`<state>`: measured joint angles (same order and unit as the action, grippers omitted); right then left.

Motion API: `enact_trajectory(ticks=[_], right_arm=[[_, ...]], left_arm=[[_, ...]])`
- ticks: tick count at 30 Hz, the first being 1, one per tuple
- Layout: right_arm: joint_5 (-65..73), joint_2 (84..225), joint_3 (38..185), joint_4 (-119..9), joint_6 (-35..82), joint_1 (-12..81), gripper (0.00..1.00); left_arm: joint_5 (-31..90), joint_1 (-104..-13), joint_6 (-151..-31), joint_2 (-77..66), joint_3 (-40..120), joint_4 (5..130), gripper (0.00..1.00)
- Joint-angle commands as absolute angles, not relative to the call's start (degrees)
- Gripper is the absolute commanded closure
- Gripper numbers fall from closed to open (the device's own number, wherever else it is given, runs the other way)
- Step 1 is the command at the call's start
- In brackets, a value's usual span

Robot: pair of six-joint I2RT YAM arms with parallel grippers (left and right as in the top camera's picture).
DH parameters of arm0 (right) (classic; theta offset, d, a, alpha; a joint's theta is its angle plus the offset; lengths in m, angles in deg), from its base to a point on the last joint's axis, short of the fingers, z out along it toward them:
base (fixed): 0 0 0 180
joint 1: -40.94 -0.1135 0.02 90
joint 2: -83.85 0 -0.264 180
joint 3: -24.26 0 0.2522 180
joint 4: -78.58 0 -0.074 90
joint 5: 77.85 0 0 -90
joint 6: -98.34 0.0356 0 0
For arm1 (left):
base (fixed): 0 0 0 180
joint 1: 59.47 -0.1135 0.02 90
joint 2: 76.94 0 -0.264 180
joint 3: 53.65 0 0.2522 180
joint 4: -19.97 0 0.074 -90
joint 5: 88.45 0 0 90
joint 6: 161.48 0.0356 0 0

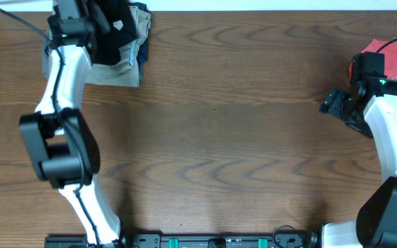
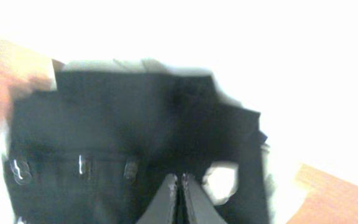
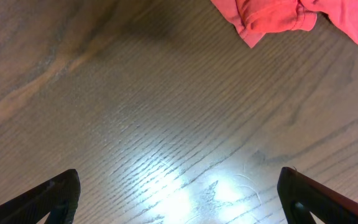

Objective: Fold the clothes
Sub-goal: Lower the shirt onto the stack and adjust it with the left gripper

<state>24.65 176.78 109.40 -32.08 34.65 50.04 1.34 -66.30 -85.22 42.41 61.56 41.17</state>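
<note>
Wooden bench (image 1: 240, 138) | left claw (image 2: 179, 190) shut at black shirt (image 2: 135, 118), hold unclear | right claw (image 3: 179, 174) open, empty | risk: shirt slips free, or trousers (image 1: 126, 69) drag along.

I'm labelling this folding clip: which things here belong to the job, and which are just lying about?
Job:
black shirt
left pincer, shut on the shirt

Lying about:
tan trousers
red T-shirt
</note>
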Motion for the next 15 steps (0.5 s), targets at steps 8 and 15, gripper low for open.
enact_trajectory(ticks=[8,15], right_arm=[[25.65,176.06,109.84,-32.15,34.43,50.26,0.01],[25.65,176.06,109.84,-32.15,34.43,50.26,0.01]], left_arm=[[-3.67,-67.55,-84.17,45.01,61.82,22.07,0.94],[-4.61,-70.79,-83.55,53.82,61.82,16.78,0.94]])
